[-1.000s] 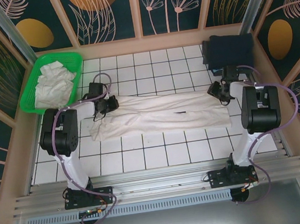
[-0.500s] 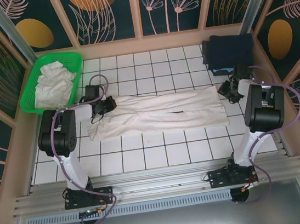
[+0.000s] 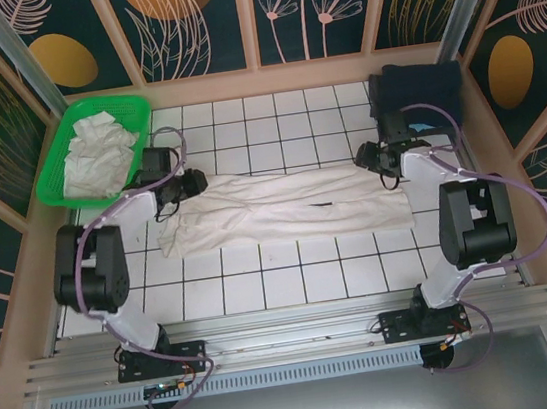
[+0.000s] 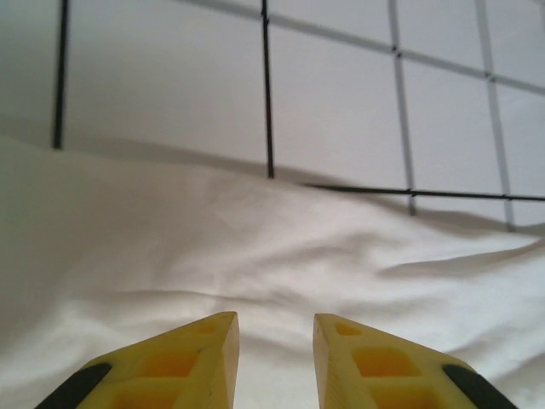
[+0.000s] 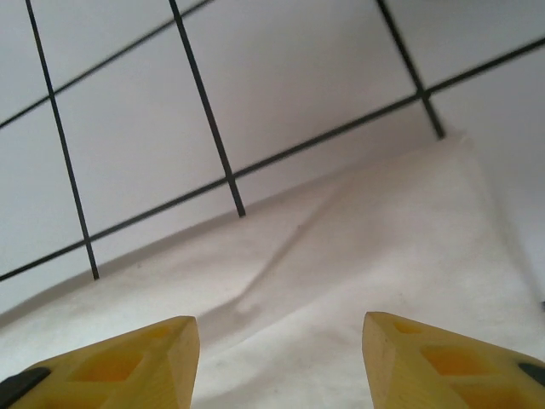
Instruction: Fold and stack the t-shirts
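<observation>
We count one white t-shirt (image 3: 284,208) spread on the tiled surface (image 3: 284,284). One green basket (image 3: 107,102). One crumpled white heap of t-shirts (image 3: 97,152) inside it; we can't split that heap into a number, the folds run together. One dark folded cloth (image 3: 415,92). Two arms: left arm (image 3: 96,273), right arm (image 3: 472,219). Two pincers, one per arm: left pincer (image 3: 190,185), right pincer (image 3: 366,155). Wrist views give two yellow fingers (image 4: 192,358) on the left pincer and two yellow fingers (image 5: 128,362) on the right.
</observation>
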You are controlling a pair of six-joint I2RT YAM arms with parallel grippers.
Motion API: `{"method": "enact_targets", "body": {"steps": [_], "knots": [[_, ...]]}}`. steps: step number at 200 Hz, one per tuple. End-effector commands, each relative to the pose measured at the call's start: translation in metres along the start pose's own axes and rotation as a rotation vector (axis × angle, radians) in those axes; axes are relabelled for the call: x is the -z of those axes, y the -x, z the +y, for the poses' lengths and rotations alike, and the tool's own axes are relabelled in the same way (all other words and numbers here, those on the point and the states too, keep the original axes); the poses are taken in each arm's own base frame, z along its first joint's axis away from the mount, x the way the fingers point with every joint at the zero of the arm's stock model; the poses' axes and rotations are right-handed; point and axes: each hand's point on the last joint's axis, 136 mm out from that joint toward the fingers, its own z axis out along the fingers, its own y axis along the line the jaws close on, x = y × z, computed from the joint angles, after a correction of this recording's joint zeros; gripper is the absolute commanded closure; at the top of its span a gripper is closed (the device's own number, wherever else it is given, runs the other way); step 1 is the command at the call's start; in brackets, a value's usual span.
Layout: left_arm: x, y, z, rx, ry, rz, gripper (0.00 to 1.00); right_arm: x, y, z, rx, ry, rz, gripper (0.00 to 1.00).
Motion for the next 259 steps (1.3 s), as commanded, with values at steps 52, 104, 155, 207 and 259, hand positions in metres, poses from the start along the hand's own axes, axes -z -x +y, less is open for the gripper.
{"method": "enact_targets", "body": {"steps": [52,104,155,207,259], "knots": [[0.030,-0.094,0.027,0.104,0.102,0.093,0.66,-0.027,-0.025,0.000,-0.037,0.074,0.071,0.46],[0.016,-0.098,0.045,0.125,0.178,0.094,0.59,-0.030,-0.028,-0.006,-0.026,0.072,0.075,0.46],[-0.001,-0.099,0.057,0.129,0.240,0.134,0.59,-0.034,-0.039,-0.018,-0.050,0.089,0.093,0.46],[0.014,-0.083,0.062,0.097,0.311,0.106,0.62,-0.035,-0.038,-0.025,-0.059,0.090,0.094,0.47],[0.007,-0.090,0.072,0.083,0.354,0.150,0.61,-0.039,-0.043,-0.030,-0.060,0.091,0.110,0.47]]}}
